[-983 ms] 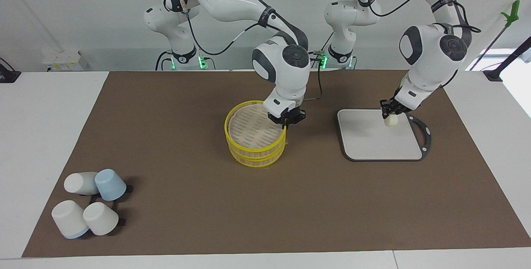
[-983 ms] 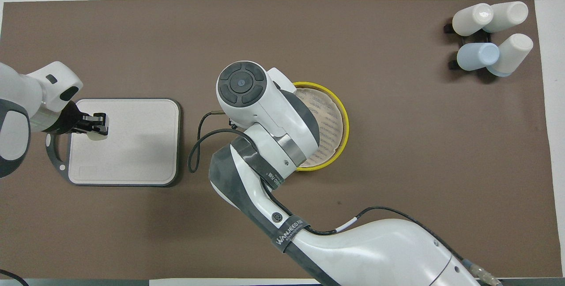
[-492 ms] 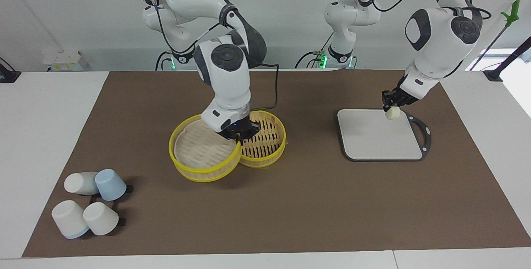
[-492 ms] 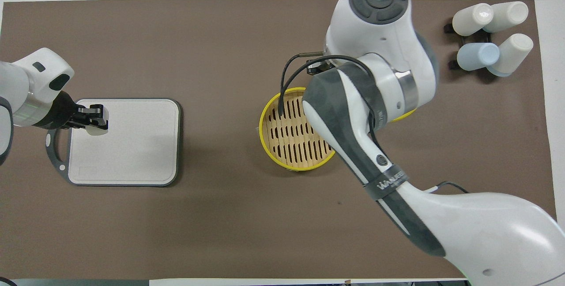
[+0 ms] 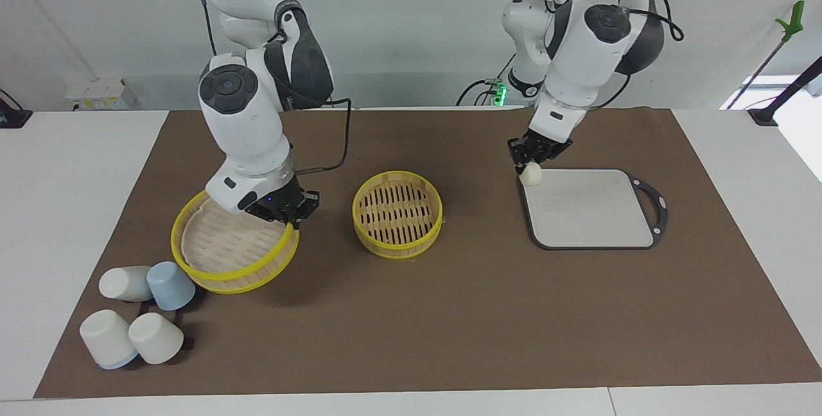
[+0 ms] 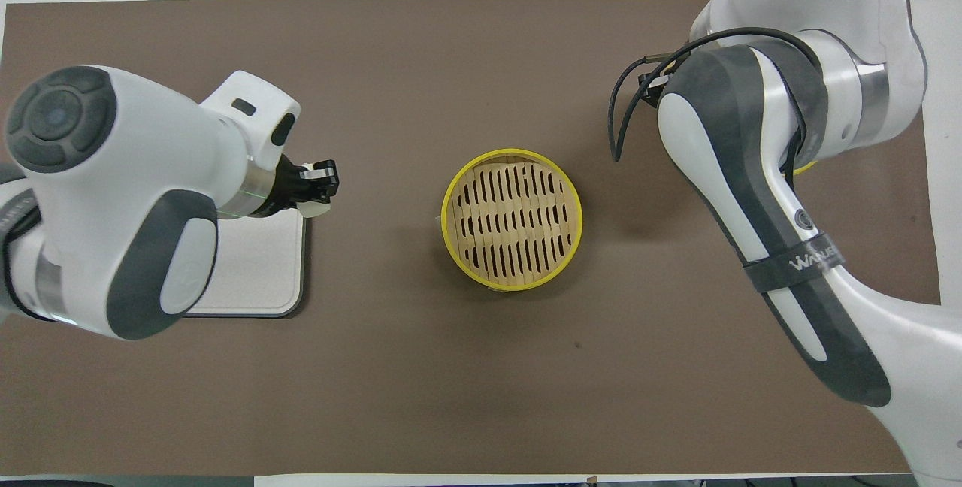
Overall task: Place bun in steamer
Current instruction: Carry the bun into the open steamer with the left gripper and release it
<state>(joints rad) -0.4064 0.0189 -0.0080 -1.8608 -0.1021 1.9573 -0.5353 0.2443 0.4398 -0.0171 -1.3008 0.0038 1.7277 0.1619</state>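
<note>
The bun [image 5: 531, 175] was gripped by the left gripper [image 5: 528, 161] over the board's [image 5: 591, 210] corner; the steamer's upper tier [image 5: 234, 252] was clamped in the right gripper [image 5: 287, 216], beside the lower tier [image 5: 397, 214].

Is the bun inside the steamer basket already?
No, the bun hangs from the left tool over the board's corner, apart from the open basket.

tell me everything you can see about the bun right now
The bun is a small, pale cream-white rounded lump, smooth and dough-like. It hangs from the left gripper, whose fingers are shut on its top, so only its lower part shows. It is lifted over the edge of the grey board on the side toward the open steamer tier, touching nothing but the fingers. In the overhead view it peeks out under the gripper's tip.
</note>
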